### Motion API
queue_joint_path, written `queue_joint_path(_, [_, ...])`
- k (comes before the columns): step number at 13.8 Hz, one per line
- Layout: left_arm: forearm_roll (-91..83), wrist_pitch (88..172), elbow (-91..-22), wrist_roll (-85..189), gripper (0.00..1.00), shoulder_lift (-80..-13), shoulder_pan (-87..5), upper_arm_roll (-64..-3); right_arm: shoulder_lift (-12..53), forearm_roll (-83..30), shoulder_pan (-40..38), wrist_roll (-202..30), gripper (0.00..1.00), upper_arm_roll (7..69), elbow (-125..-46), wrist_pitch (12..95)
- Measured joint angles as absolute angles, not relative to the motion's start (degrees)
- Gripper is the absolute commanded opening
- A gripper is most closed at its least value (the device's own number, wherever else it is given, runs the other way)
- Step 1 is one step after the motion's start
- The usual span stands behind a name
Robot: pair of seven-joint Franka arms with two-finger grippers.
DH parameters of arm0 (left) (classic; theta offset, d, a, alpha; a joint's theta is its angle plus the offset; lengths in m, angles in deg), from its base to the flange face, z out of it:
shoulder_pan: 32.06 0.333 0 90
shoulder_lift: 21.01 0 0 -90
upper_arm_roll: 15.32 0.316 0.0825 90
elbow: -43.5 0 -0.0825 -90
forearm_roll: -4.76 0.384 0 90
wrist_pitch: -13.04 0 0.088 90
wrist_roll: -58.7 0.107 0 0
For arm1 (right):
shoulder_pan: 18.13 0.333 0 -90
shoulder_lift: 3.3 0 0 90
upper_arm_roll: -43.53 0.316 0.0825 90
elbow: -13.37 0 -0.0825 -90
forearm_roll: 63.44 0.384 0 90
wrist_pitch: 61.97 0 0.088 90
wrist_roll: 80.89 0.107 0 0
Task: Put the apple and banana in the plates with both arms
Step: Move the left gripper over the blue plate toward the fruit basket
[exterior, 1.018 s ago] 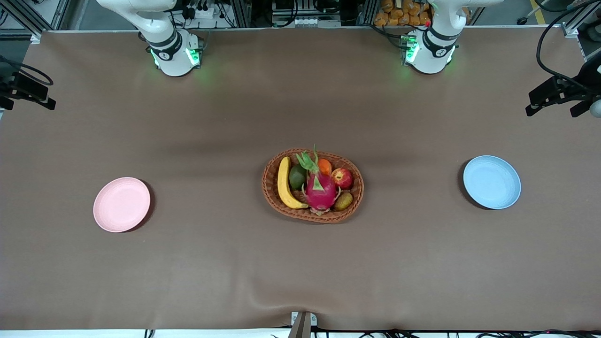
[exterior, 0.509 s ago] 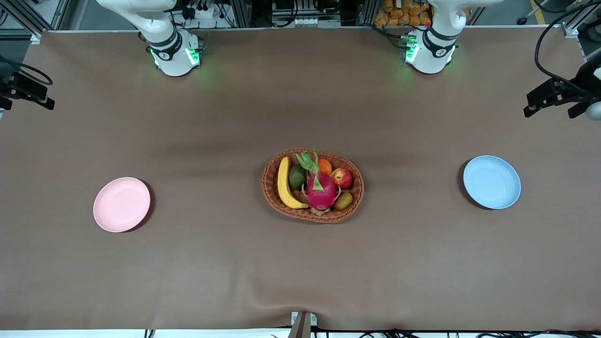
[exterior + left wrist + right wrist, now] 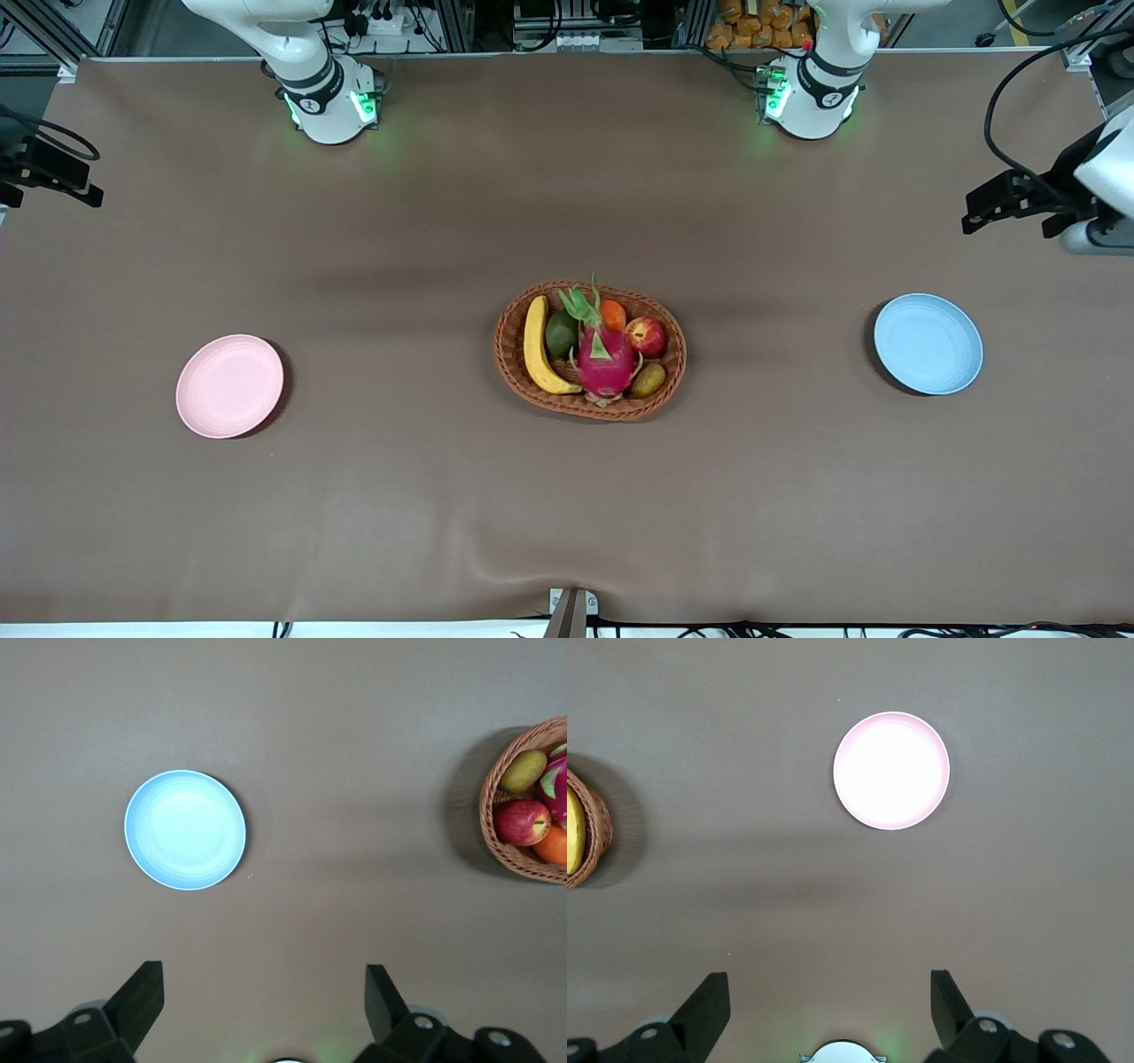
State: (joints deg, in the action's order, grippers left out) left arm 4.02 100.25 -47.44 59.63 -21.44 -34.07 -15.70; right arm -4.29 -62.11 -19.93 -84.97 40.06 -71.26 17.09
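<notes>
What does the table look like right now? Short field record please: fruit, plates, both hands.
apple: in the wicker basket, at its end toward the left arm
banana: in the basket, at its end toward the right arm
other fruit: dragon fruit in the middle of the basket
pink plate: bare, toward the right arm's end
blue plate: bare, toward the left arm's end
left hand: open, high over the table beside the blue plate
right hand: open, high over the table beside the pink plate
progress: neither fruit picked yet
</notes>
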Motion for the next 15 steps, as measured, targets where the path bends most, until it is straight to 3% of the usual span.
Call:
queue_joint_path(8, [2.8, 100.7, -48.3, 59.6, 1.00, -28.4, -34.2, -20.6, -4.3, -62.1, -19.7, -85.0, 1.00, 40.2, -71.4, 17.0])
queue_joint_path(15, [3.0, 113.2, -55.1, 59.6, 1.00, -31.1, -34.5, -30.4, -4.3, -62.1, -19.2, -85.0, 1.00, 40.3, -71.8, 17.0])
